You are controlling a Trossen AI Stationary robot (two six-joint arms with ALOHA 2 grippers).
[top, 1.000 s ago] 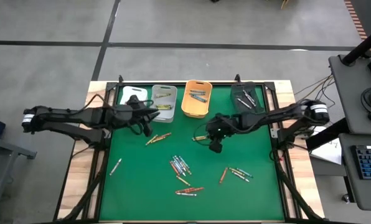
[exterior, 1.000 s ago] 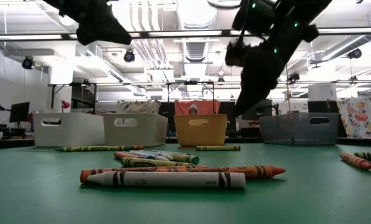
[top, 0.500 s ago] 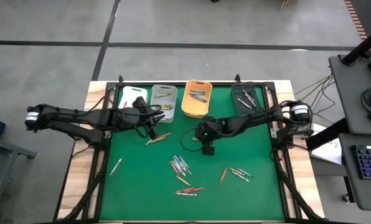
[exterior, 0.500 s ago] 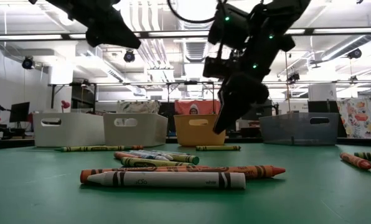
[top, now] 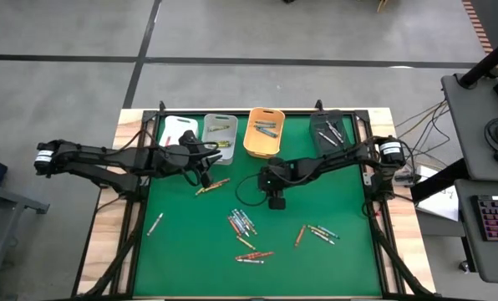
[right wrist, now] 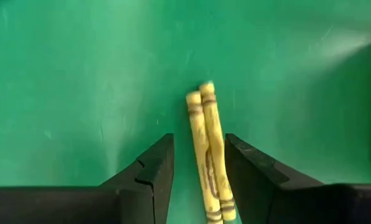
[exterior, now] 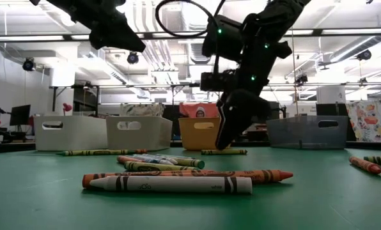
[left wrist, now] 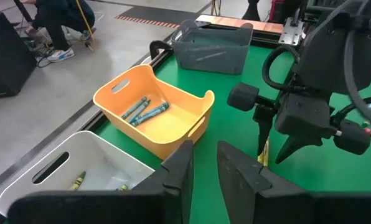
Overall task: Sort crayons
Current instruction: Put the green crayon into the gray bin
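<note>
The right claw (right wrist: 195, 180), spread open, straddles two yellow crayons (right wrist: 207, 149) lying side by side mid-counter (top: 182, 251); a pick-up is in hand, needing descent and closing next.

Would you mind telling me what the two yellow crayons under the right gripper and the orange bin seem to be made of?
Yellow crayons: likely wax sticks in matte paper wrappers, judging by the printed dark bands.
Orange bin: probably moulded plastic, smooth with a slight sheen, judging by its rounded corners and cut-out handle.
</note>
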